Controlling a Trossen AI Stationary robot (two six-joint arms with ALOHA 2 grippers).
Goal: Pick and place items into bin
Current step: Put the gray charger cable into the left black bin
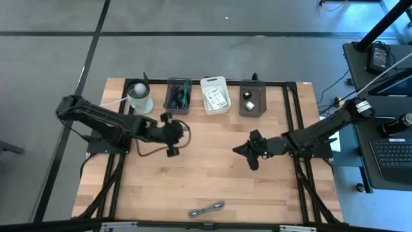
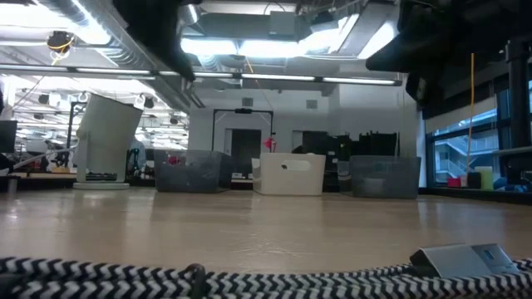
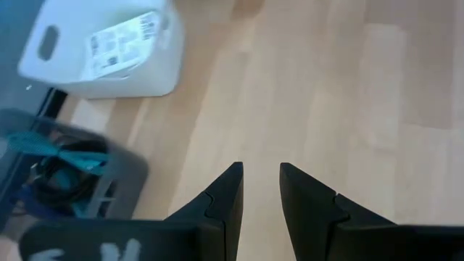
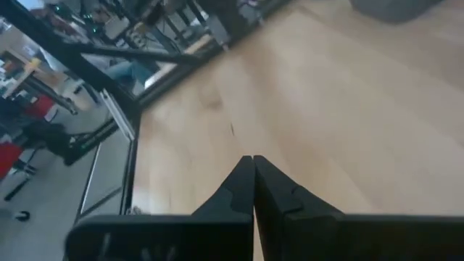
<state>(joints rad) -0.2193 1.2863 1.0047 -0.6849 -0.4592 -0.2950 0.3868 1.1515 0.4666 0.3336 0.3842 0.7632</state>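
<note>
- Grey metal tool [image 1: 206, 209]: lies alone near the table's front edge, well apart from both arms; judged the one item not yet binned.
- Bins: dark bin [image 1: 178, 95] holds teal tools and cable; white bin [image 1: 215, 95] the cards; grey bin [image 1: 252, 99] the cubes.
- Right gripper [image 1: 251, 154]: mid-table, fingers pressed together, empty.
- Left gripper [image 1: 170, 133]: near the dark bin, fingers slightly parted, holding nothing.

Grey metal tool [image 1: 206, 209] flat near table's front edge (alone there).

Pale lamp with round bulb at table's [image 1: 206, 174] back-left corner; laptop [image 1: 393, 151] off right
</note>
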